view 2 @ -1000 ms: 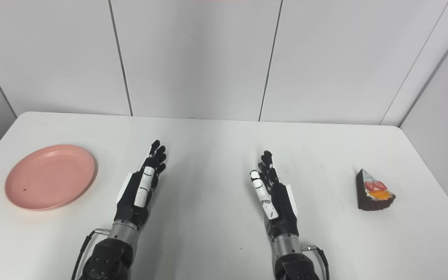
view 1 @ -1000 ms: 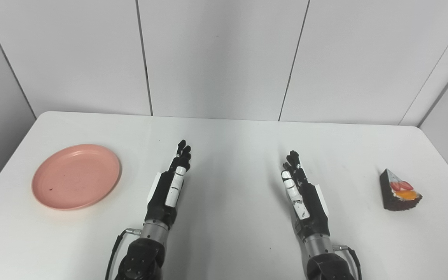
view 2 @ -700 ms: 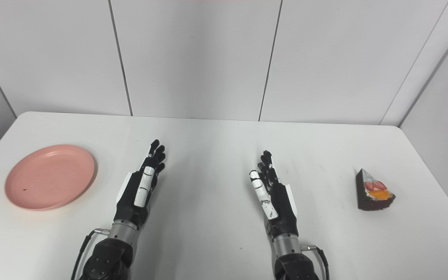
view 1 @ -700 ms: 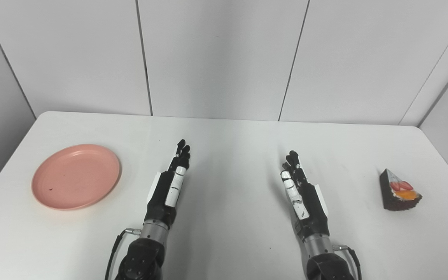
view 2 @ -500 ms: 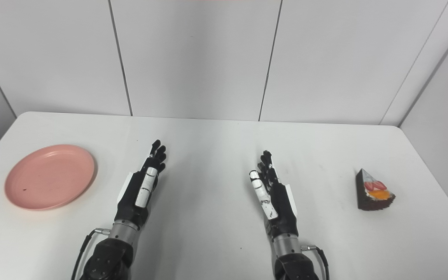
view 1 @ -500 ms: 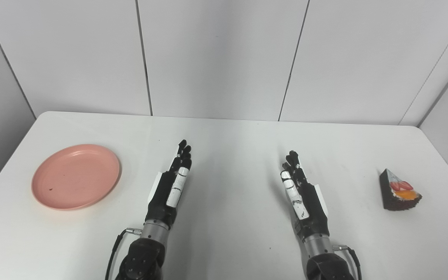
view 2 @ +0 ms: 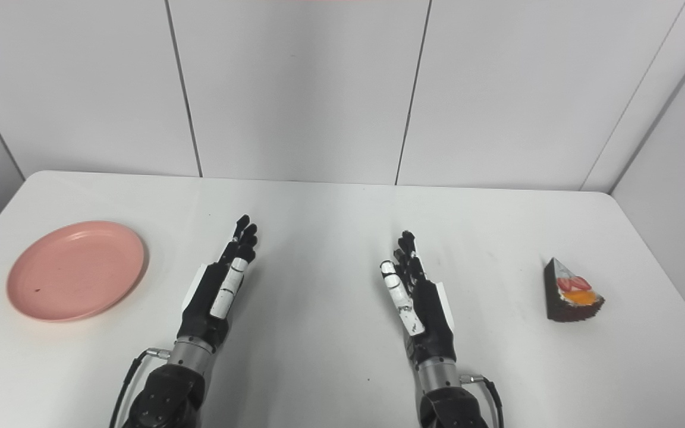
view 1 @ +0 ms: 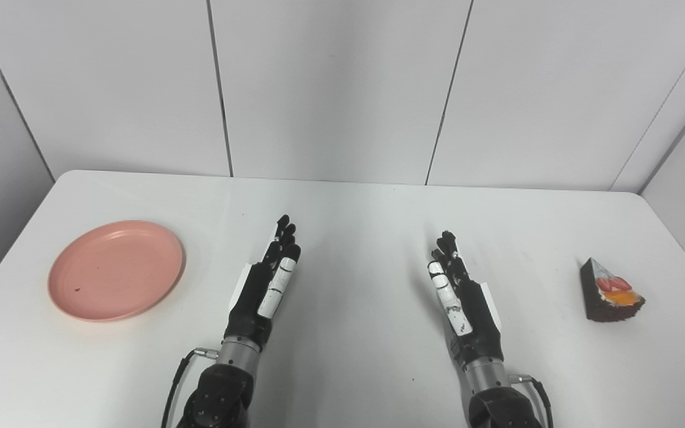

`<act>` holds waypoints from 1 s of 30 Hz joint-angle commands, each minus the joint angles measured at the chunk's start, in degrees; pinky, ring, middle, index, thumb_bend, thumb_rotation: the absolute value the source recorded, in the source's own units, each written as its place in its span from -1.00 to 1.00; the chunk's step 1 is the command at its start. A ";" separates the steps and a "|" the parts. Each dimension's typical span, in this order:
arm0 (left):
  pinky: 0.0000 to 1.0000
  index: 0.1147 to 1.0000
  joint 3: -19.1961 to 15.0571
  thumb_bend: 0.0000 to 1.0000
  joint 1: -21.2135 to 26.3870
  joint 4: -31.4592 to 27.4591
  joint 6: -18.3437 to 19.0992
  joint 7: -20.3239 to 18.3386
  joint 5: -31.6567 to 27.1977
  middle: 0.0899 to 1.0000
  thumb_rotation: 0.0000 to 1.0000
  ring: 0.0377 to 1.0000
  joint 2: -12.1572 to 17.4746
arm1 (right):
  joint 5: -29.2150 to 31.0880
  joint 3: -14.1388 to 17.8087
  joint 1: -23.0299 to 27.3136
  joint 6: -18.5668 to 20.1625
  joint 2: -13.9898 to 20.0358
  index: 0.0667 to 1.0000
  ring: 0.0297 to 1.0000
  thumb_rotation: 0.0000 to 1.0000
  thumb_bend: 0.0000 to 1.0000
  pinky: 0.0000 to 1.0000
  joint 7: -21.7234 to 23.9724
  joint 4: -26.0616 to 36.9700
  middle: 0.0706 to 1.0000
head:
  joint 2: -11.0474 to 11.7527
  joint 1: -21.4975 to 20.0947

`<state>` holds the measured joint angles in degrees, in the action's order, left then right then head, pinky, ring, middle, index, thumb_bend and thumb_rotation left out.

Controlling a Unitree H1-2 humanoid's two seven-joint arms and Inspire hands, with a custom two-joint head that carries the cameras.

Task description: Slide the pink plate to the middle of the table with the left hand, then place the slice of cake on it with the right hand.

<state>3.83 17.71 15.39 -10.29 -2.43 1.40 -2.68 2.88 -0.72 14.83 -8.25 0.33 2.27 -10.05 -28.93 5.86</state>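
My left hand (view 1: 265, 285) has changed a little over the last second: its fingers (view 1: 283, 235) now lean slightly more to the right, and the white-clad thumb has swung a little outward from where it lay along the palm. It holds nothing, fingers stretched out straight and close alongside one another, edge-on above the white surface. My right hand (view 1: 461, 297) has not shifted that I can see; it is likewise empty, fingers extended and pointing toward the far wall, thumb lying along its inner side. Both forearms come up from the bottom edge, each with a dark cable looping by the wrist. The pink plate (view 1: 116, 269) sits where it was, on the left part of the table, well apart from my left hand and untouched, with a small dark speck on its lower left area. The slice of cake (view 1: 609, 291) also has not moved: it rests near the right edge of the table, a dark wedge with its point turned toward the far side and red and orange fruit on top, well apart from my right hand. The middle of the table, between my two hands, is bare white surface.
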 commanded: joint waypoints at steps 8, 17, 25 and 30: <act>0.93 1.00 -2.02 0.19 0.59 10.85 -13.63 5.22 0.21 1.00 0.88 0.97 -3.09 | 4.52 2.06 1.33 -3.36 2.78 1.00 1.00 0.55 0.20 1.00 3.60 -3.08 1.00 | 5.89 12.94; 0.82 0.79 -9.57 0.07 6.56 10.09 -16.62 9.01 -5.52 0.82 0.87 0.82 -5.42 | 6.87 3.16 1.27 -2.45 4.52 1.00 1.00 0.63 0.00 1.00 5.49 -3.15 1.00 | 9.65 20.23; 0.74 0.50 -16.22 0.33 10.62 4.92 -13.06 11.78 -8.12 0.56 1.00 0.61 0.40 | 7.22 3.05 0.89 -0.08 4.26 1.00 1.00 0.71 -0.18 1.00 5.22 -0.51 1.00 | 10.94 20.83; 0.67 0.45 -19.08 0.35 11.31 2.45 -10.97 13.84 -8.38 0.50 1.00 0.56 3.93 | 6.90 2.90 0.72 0.43 4.08 1.00 1.00 0.71 -0.23 1.00 4.88 0.30 1.00 | 11.00 20.80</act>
<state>-15.37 26.36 19.90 -21.27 10.85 -6.83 1.17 9.85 2.10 15.78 -8.24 4.57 7.20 -10.91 -17.84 26.72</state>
